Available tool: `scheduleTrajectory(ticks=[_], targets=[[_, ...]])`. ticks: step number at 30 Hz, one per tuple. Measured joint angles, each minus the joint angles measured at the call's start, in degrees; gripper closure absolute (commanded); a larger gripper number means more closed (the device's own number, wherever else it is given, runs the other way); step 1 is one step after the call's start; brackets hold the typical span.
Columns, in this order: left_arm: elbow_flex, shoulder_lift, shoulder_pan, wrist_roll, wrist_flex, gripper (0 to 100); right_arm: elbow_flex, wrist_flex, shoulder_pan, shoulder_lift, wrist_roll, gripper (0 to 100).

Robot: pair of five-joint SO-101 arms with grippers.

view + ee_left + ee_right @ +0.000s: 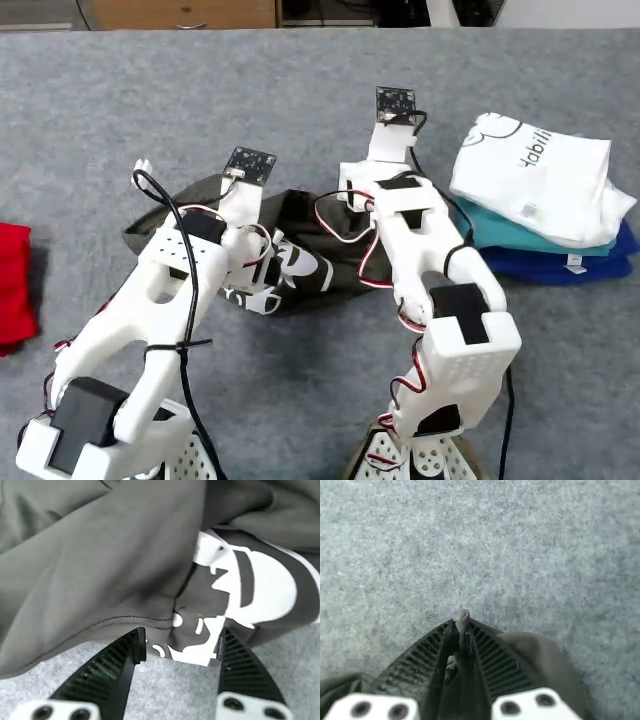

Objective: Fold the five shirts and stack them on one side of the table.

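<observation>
- The dark shirt (300, 215) with a white picture lies bunched up in the middle of the gray table (300, 90), under both arms.
- The left gripper (180, 645) is spread wide at the shirt's edge.
- The right gripper (460, 625) pinches a bit of the dark shirt.
- Far to the right is a folded pile: white shirt (530, 180), teal shirt (500, 232), blue shirt (560, 262).
- A red shirt (12, 285) lies at the left edge.

Shirts spread across the surface (300, 100).
Crumpled shirt (300, 240) beneath left tool (180, 647) and right tool (461, 625); folded stack (540, 200) farther right, lone shirt (12, 285) far left.
</observation>
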State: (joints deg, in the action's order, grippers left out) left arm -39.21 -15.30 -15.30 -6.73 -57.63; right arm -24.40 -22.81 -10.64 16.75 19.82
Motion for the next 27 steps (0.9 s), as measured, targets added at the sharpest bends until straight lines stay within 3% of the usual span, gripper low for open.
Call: scheduleTrajectory(ticks=[8, 17, 24, 27], targets=[[-0.18, 1.32, 3.87, -3.43, 0.09, 77, 0.00, 0.00, 0.00, 0.09, 0.00, 99.7], [0.79, 11.96, 3.16, -2.90, 1.93, 77, 0.00, 0.00, 0.00, 0.26, 0.00, 99.7], [2.02, 12.22, 3.16, -2.64, 1.93, 77, 0.00, 0.00, 0.00, 0.26, 0.00, 99.7], [2.20, 12.22, 3.16, -2.64, 1.93, 81, 0.00, 0.00, 0.00, 0.26, 0.00, 99.7]])
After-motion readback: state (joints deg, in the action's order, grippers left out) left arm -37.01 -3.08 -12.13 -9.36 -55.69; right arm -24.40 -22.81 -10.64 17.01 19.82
